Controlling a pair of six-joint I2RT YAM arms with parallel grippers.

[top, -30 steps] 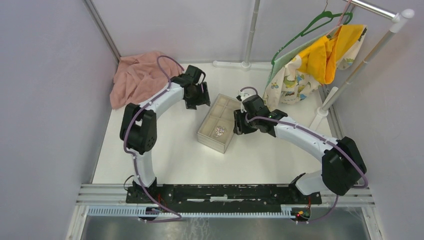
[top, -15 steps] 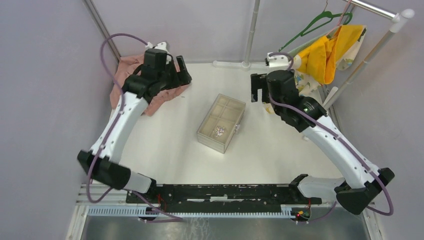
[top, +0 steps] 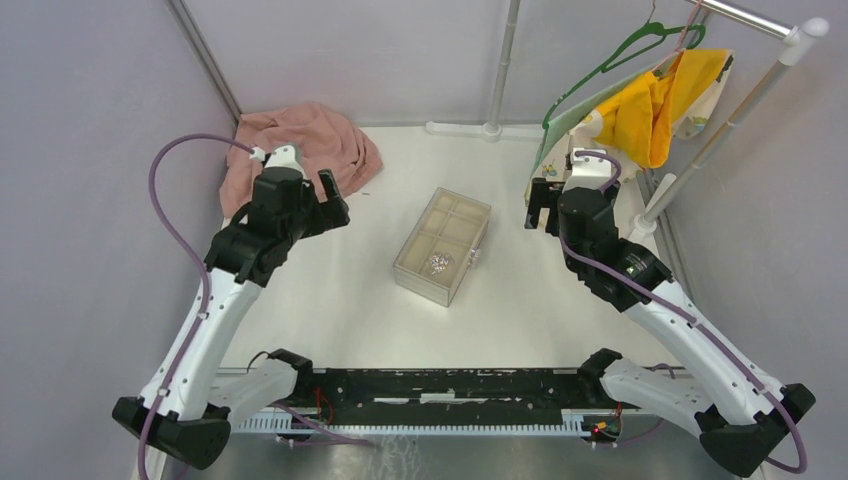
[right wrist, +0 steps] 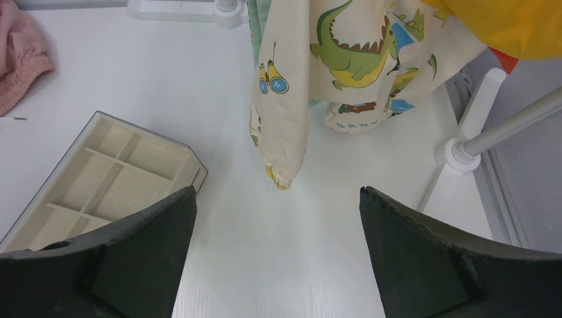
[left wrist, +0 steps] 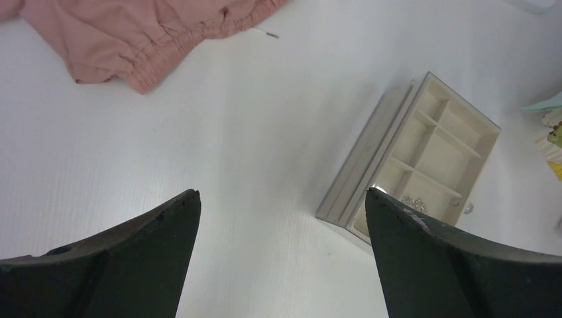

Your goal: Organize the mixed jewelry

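The mixed jewelry is a small shiny silver heap in one near compartment of the beige compartment box at mid-table. In the left wrist view the heap shows just past my right-hand finger, inside the box. My left gripper hangs open well left of the box, with nothing between its fingers. My right gripper is open and empty too, off to the box's right. The box's far end shows there; the jewelry is hidden.
A pink cloth lies at the back left. A dinosaur-print cloth and a yellow garment hang from a rack at the back right. The rack's white foot stands on the table edge.
Both arms have drawn back from beside the box, the left to the left and the right to the right. Both grippers have opened wider.
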